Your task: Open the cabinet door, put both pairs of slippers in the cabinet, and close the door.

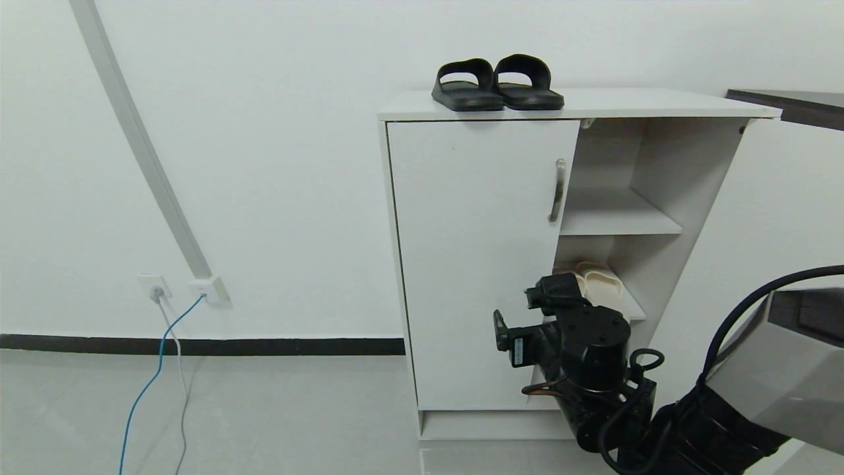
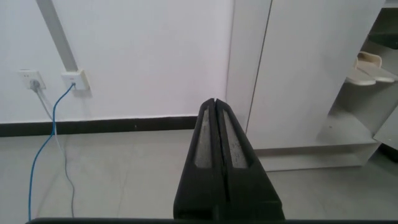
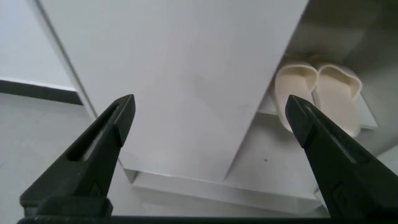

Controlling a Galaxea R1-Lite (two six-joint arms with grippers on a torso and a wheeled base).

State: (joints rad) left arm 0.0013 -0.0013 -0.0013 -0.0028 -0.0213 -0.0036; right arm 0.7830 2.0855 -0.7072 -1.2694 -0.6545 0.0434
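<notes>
Noted black slippers (image 1: 498,84) atop cabinet (image 1: 481,264), 12 o'clock; cream slippers (image 3: 317,93) on lower shelf, right side open. Right pincer (image 3: 210,106) spread wide, 8 o'clock of cream slippers. Left pincer (image 2: 215,106) closed, empty.

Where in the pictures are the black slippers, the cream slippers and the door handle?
black slippers (image 1: 471,99): head view, front of one sole.
cream slippers (image 3: 339,93): right wrist view, one slipper's upper.
door handle (image 1: 558,191): head view, middle of bar.
</notes>
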